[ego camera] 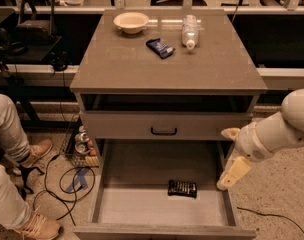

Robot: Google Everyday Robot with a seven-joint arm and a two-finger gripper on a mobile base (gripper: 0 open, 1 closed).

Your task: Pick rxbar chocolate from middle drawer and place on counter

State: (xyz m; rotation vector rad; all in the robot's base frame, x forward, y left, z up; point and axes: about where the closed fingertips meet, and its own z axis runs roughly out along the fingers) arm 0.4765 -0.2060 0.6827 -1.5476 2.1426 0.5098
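- The rxbar chocolate (182,188) is a small, flat, dark bar with pale markings. It lies on the pale floor of the open middle drawer (137,206), right of centre.
- The white arm (277,129) reaches in from the right. Its end effector (233,168) hangs over the drawer's right wall, near the bar but apart from it. It is wide open.
- The grey-brown table (142,69) holds a bowl (131,21), a blue packet (160,47) and a lying bottle (190,30).
- A person's legs (9,134) and cables (62,184) are at the left.

rxbar chocolate (182,188) in middle drawer (142,204); jaws over its right wall
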